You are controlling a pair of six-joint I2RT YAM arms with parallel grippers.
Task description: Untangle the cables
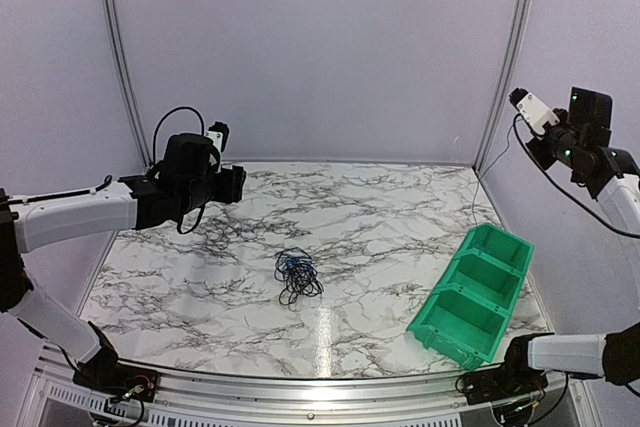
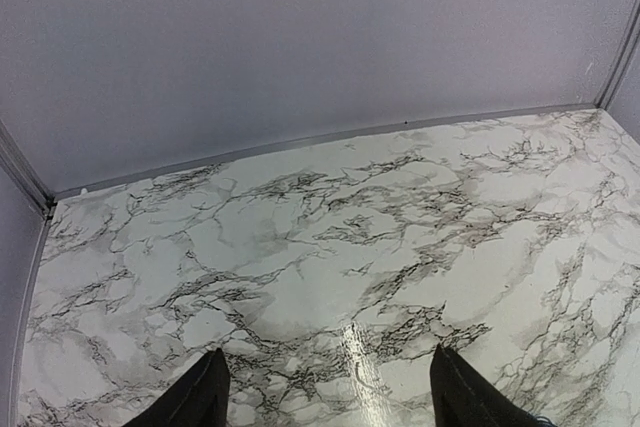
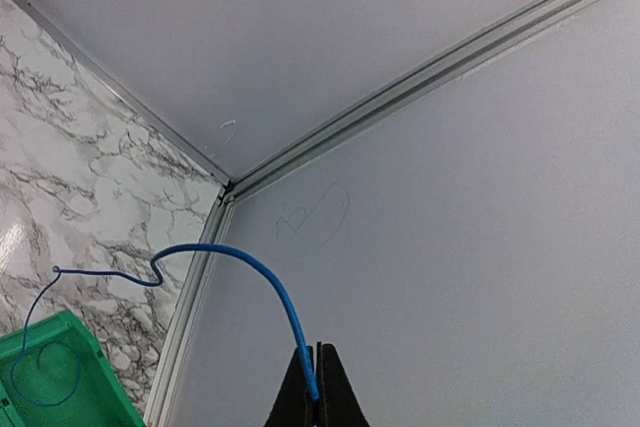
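Note:
The cables [image 1: 297, 277] lie as a small loopy black and blue tangle on the marble table [image 1: 380, 217], near its middle. My left gripper [image 1: 238, 184] hovers above the table's back left, well apart from the tangle. In the left wrist view it [image 2: 330, 399] is open and empty, and only a bit of the tangle is in view. My right gripper [image 1: 520, 122] is raised high at the right wall. In the right wrist view it [image 3: 318, 387] is shut on one end of a single blue cable [image 3: 255, 267]. That cable arcs left and hangs down into the green bin [image 3: 70, 387].
A green three-compartment bin [image 1: 480, 292] stands at the table's front right. Grey walls with aluminium posts [image 1: 505, 57] close in the back and sides. A thick black robot cable [image 1: 565, 187] hangs from the right wrist.

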